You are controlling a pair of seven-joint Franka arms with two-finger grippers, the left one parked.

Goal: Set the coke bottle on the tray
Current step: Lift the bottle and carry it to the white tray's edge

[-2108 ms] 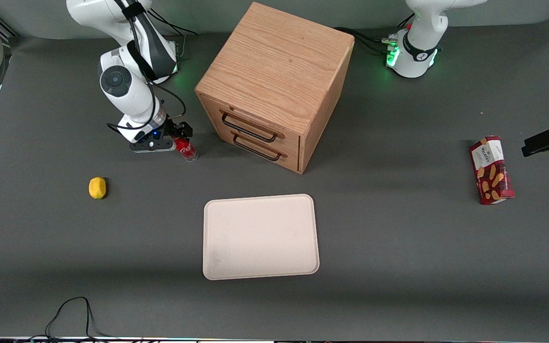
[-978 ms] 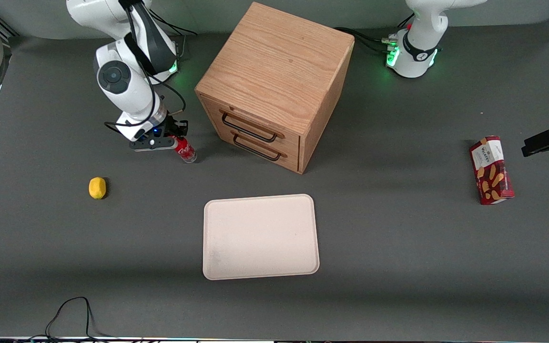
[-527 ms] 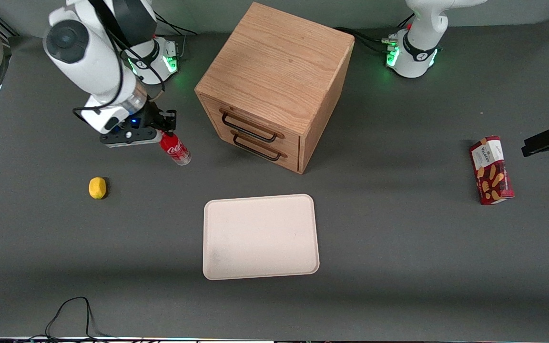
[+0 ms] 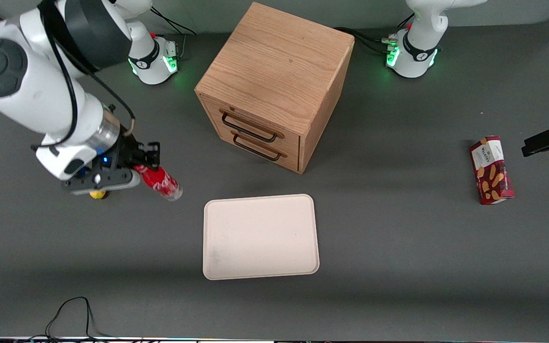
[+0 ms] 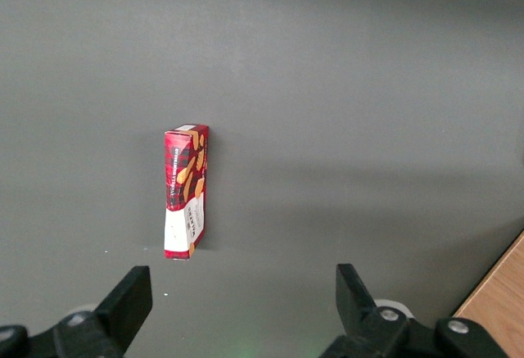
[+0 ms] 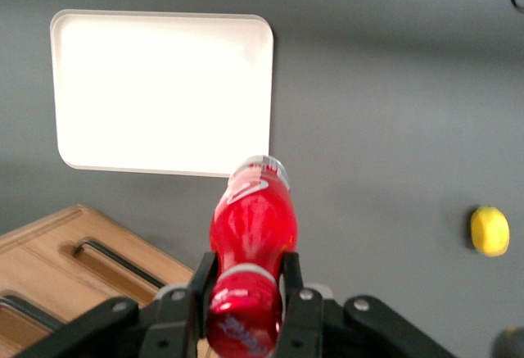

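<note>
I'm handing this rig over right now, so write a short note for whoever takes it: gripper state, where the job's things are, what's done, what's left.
Gripper: shut on the coke bottle at its cap end, held in the air above the table, toward the working arm's end, with the bottle's clear base pointing down.
Tray: flat on the table, in front of the wooden drawer box, with nothing on it.
Done: bottle grasped and lifted.
Left: carry it over the tray, lower it, release.
Also on the table: a lemon near the gripper and a biscuit box toward the parked arm's end.
</note>
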